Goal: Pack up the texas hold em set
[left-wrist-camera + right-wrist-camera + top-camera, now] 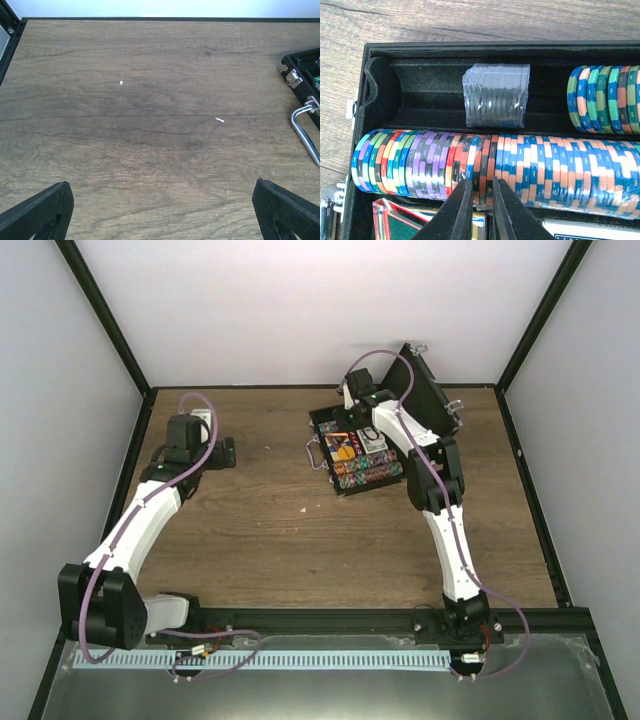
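Black briefcase lies open, far right on the bench; right end effector, nearly together, risks dislodging the chip row if lowered, while left end effector hangs apart.

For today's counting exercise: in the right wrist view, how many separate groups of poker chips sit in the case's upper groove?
2. A shrink-wrapped dark stack sits mid-groove, and a blue, green and peach stack sits at the right, cut off by the frame edge, so more may lie beyond it.
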